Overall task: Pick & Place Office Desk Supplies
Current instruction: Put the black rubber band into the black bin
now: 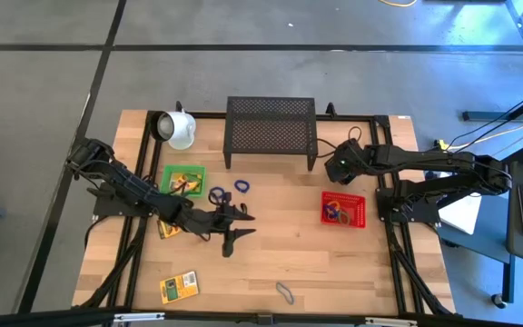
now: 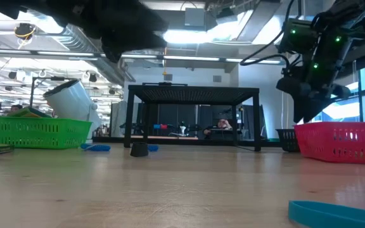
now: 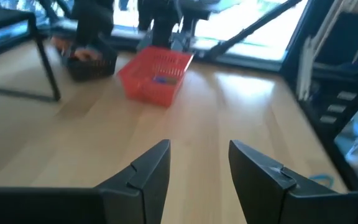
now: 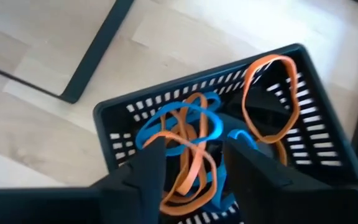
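Observation:
My right gripper [image 4: 194, 171] hangs open just above a small black basket [image 4: 126, 127], which holds orange [image 4: 272, 93] and blue [image 4: 166, 127] rubber-band loops. An orange loop lies below the gap between its fingers. In the high view this gripper [image 1: 339, 169] is far right of centre, beside the red basket [image 1: 344, 210]. My left gripper [image 1: 237, 229] stands open over bare wood at mid-table, fingers [image 3: 148, 174] apart with nothing between them. Two blue loops [image 1: 228, 191] lie beyond it, a grey loop [image 1: 284, 292] lies near the front edge, and a crayon box [image 1: 179, 287] lies front left.
A black mesh rack [image 1: 271, 130] stands at the far middle, with a tipped white mug [image 1: 179, 128] to its left. The green basket [image 1: 182, 180] holds items at the left. Another crayon box [image 1: 165, 228] lies partly under my left arm. A small black clip [image 2: 139, 149] sits on the wood.

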You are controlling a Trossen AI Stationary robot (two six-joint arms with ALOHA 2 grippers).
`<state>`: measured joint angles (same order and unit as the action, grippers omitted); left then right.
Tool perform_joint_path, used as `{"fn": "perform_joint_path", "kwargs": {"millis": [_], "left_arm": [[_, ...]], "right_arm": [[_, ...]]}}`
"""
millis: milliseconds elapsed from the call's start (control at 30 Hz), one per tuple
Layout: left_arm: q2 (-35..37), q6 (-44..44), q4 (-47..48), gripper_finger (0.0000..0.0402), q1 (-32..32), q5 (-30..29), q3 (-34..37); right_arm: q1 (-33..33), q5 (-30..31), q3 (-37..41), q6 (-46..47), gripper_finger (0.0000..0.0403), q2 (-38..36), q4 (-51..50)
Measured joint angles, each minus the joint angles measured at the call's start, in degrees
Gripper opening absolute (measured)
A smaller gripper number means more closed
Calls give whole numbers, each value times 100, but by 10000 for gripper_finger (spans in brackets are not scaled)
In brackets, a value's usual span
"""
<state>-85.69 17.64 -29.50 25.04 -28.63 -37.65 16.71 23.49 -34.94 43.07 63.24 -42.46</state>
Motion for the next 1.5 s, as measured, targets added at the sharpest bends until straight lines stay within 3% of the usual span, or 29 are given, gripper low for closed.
{"fn": "perform_joint_path", "kwargs": {"millis": [167, 333, 433, 633, 833, 933, 1333, 1500], "left_arm": [[2, 674, 995, 159, -49, -211, 0], [-24, 1493, 2248, 159, -175, -488, 4], [-166, 1537, 2624, 159, -258, -515, 9], [-641, 1881, 2609, 167, -391, -549, 7], [-1094, 2660, 2513, 206, -608, -560, 9], [-1272, 2894, 2119, 228, -739, -243, 7], [-1452, 2907, 1369, 249, -917, 208, 0], [-1495, 2410, 1250, 249, -949, 307, 2]], "right_arm": [[0, 98, -130, 0, 193, 0, -92], [-2, 108, -548, -2, 199, 0, -219], [-6, 115, -848, -2, 199, 0, -222], [-237, 278, -1358, -5, 199, 0, -205], [-515, 474, -1513, -44, 199, 0, -15], [-627, 476, -1513, -44, 199, 21, 113], [-965, 609, -1513, -46, 199, 70, 402], [-1047, 630, -1513, -46, 199, 70, 452]]}}
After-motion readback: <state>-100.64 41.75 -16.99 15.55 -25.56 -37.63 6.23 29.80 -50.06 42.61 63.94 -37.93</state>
